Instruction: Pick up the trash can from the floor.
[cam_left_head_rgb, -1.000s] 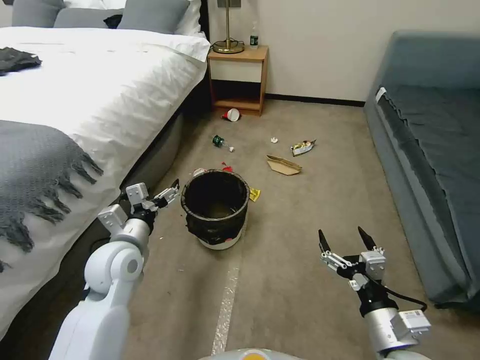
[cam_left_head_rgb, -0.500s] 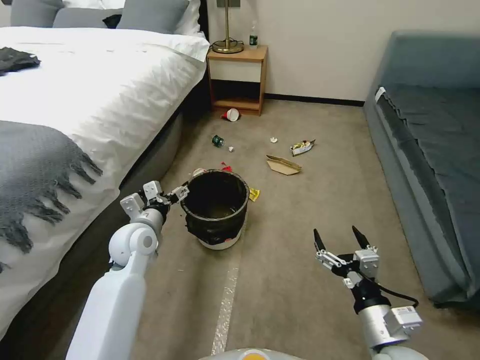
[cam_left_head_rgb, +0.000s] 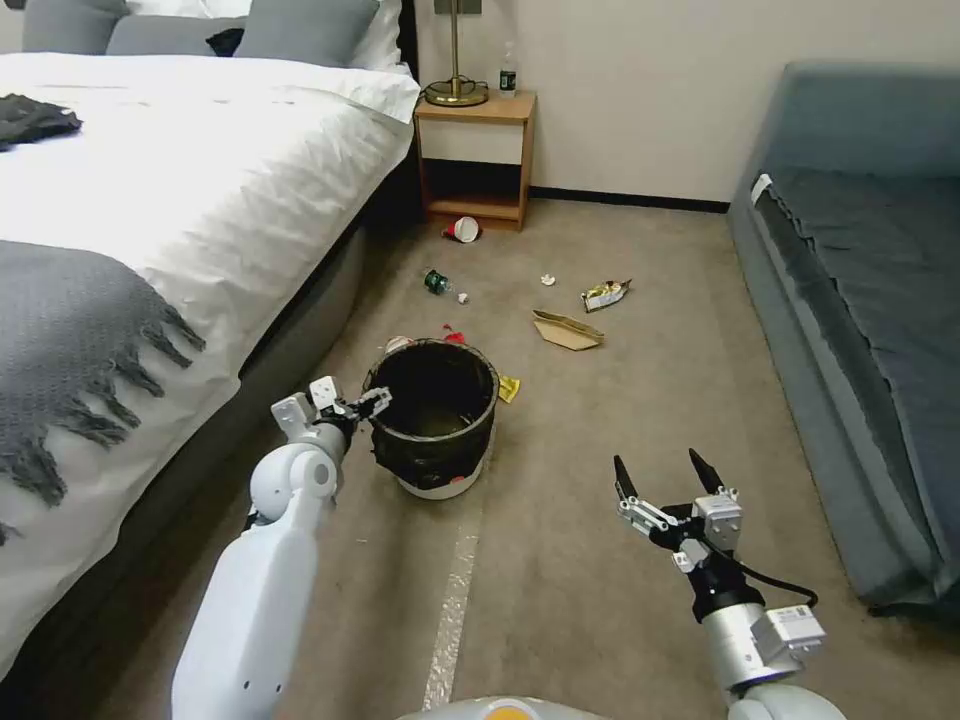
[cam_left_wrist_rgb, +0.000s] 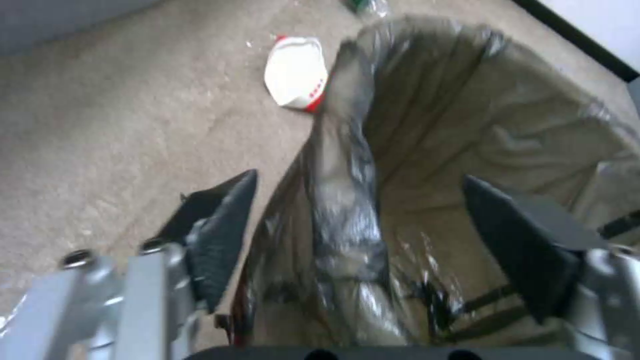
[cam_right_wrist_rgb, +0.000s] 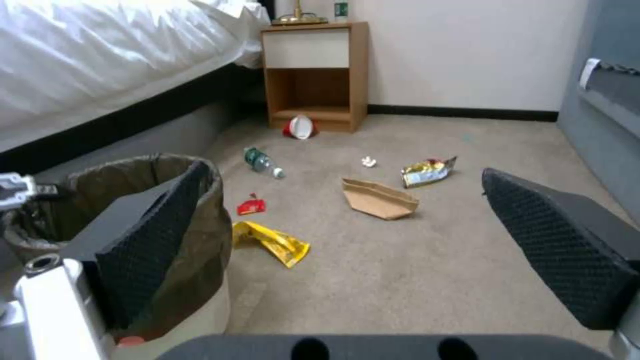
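Left gripper (cam_left_head_rgb: 374, 401) spread wide astride trash can (cam_left_head_rgb: 432, 415) near rim, gripping nothing; slick liner may slip, tipping can; right gripper (cam_left_head_rgb: 664, 476) idle, open

We see the floor (cam_left_head_rgb: 620, 420), beige carpet with a pale stripe low in the frame. On it stands the trash can (cam_left_head_rgb: 432, 415) at centre; above it lie a brown paper bag (cam_left_head_rgb: 566, 331), a snack wrapper (cam_left_head_rgb: 606, 294), a green bottle (cam_left_head_rgb: 439, 283) and a red cup (cam_left_head_rgb: 463, 230).
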